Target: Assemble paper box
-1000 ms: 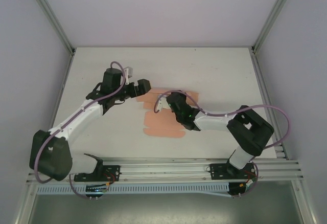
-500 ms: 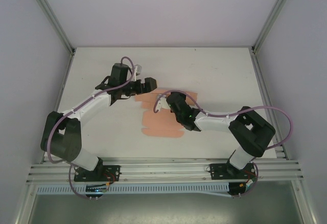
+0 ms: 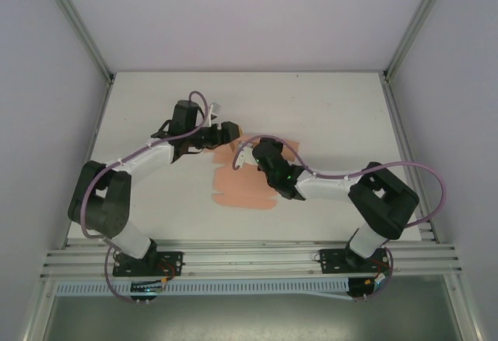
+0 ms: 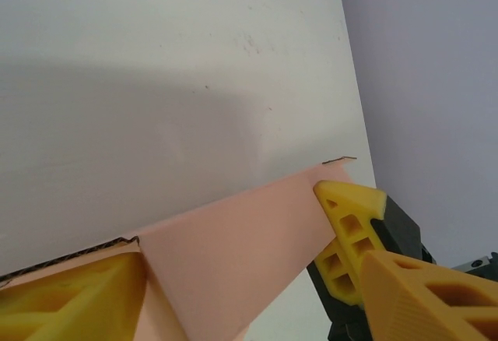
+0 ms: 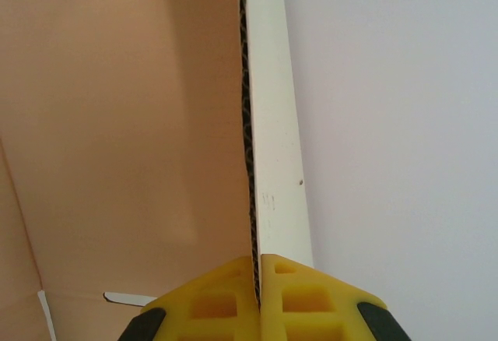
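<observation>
The paper box [image 3: 247, 189] is lying as a mostly flat salmon-pink sheet on the white table [image 3: 334, 115], spreading from beneath both grippers back toward the arm bases. Both grippers are covering its far part, so its long axis cannot be told from above.

The right gripper [image 3: 255, 151] is pinching one raised panel, its jaws pressed together on the card. In the right wrist view the panel's corrugated edge is running straight away from the right gripper [image 5: 259, 259], standing upright, with the pink face to the left of the fingertips and the white table top to the right.

The left gripper [image 3: 231, 132] is reaching in at the sheet's far left corner, just beside the right one. In the left wrist view a pink flap is rising between the left gripper's [image 4: 226, 228] yellow fingers [image 4: 350, 224], which are standing apart on either side of it; the right finger's tip is clear of the flap, so they are not gripping it.
</observation>
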Action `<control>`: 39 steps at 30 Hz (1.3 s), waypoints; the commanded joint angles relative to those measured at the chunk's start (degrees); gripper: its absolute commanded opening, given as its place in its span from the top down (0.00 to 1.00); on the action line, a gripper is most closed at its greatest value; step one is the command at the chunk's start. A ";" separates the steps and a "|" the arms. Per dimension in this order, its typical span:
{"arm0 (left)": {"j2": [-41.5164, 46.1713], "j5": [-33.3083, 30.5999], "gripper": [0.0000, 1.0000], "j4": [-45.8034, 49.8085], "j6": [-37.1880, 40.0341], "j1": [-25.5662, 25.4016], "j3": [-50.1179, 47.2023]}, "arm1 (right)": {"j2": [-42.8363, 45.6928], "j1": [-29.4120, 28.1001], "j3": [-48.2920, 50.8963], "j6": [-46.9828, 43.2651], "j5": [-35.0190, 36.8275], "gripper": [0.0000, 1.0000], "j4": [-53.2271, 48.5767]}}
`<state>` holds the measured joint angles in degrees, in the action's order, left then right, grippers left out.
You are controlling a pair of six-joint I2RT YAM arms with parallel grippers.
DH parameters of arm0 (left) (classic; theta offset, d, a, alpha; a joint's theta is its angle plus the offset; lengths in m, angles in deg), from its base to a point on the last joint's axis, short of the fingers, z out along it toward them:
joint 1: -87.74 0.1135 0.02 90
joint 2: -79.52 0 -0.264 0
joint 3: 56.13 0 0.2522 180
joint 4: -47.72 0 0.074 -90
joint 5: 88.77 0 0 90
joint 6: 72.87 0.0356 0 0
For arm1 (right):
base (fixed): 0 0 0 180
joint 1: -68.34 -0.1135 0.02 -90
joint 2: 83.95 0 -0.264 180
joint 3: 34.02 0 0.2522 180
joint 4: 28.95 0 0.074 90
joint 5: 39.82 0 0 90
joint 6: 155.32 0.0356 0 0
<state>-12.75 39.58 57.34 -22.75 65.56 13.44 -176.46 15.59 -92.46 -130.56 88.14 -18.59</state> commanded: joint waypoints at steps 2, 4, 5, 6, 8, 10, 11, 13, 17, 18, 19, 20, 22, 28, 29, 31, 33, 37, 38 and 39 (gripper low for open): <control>-1.66 3.11 0.45 -3.95 -2.73 -0.43 -0.42 | 0.78 -1.40 1.15 1.51 -0.74 1.00 6.23; -2.21 3.42 0.55 -4.01 -3.13 -0.50 -0.33 | 1.12 -1.63 1.35 1.91 -1.21 1.00 5.96; -2.30 3.35 0.59 -4.02 -3.13 -0.55 -0.34 | 1.19 -1.80 1.50 1.98 -1.31 1.00 5.88; -2.30 3.12 0.63 -4.03 -3.34 -0.59 -0.45 | 1.28 -1.82 1.80 2.09 -1.56 1.00 6.12; -2.22 2.48 0.71 -4.19 -4.06 -0.59 -0.95 | 1.37 -2.08 2.53 2.04 -1.46 1.00 6.99; -2.06 2.19 0.77 -4.20 -4.39 -0.62 -1.33 | 1.61 -2.33 3.15 2.13 -1.36 1.00 7.41; -1.91 2.06 0.79 -4.25 -4.50 -0.67 -1.48 | 1.80 -2.57 3.34 2.29 -1.35 1.00 7.41; -1.56 1.32 0.84 -4.43 -5.25 -0.71 -2.19 | 2.20 -2.63 3.89 2.95 -1.20 1.00 7.63; -0.91 1.32 0.89 -6.31 -7.52 -0.68 -3.52 | 3.16 -3.17 4.76 5.02 -1.00 1.00 7.73; -0.74 1.51 0.89 -7.10 -8.12 -0.69 -3.98 | 3.36 -3.31 5.01 5.54 -0.97 1.00 7.81; -0.52 1.56 0.89 -8.23 -8.96 -0.70 -4.47 | 3.60 -3.57 5.16 6.02 -1.07 1.00 7.85; -0.41 1.77 0.89 -9.20 -9.71 -0.68 -4.96 | 3.68 -3.69 5.31 6.46 -1.00 1.00 8.15; -0.13 2.67 0.80 -9.82 -9.93 -0.68 -5.06 | 3.68 -3.87 5.32 6.96 -0.55 1.00 7.97; 6.45 -4.03 0.47 -1.71 -3.99 -0.72 -6.32 | 5.48 -3.23 6.49 7.87 0.35 1.00 8.18; 8.15 -5.10 0.39 -0.72 -3.25 -0.72 -7.14 | 6.04 -3.00 6.76 8.23 0.28 1.00 7.97; 12.03 -5.98 0.25 -0.66 -1.77 -0.50 -9.51 | 7.53 -2.54 7.67 8.68 -0.20 1.00 7.74; 15.81 -9.15 0.10 2.37 -0.81 -0.18 -11.04 | 8.93 -1.70 8.59 9.26 -0.66 1.00 7.90; 23.13 -16.55 0.01 9.15 1.65 1.16 -13.53 | 12.57 -0.10 10.60 11.75 -3.25 1.00 7.54; 25.02 -19.11 0.02 10.69 1.66 1.45 -14.28 | 13.57 0.33 11.22 12.52 -4.39 1.00 7.47; 26.92 -21.45 0.02 12.19 1.32 2.05 -15.36 | 14.71 0.80 11.68 13.68 -5.61 1.00 7.08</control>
<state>10.38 26.40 62.34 -23.56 66.48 0.39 -165.05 15.43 -82.15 -121.11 85.95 -13.76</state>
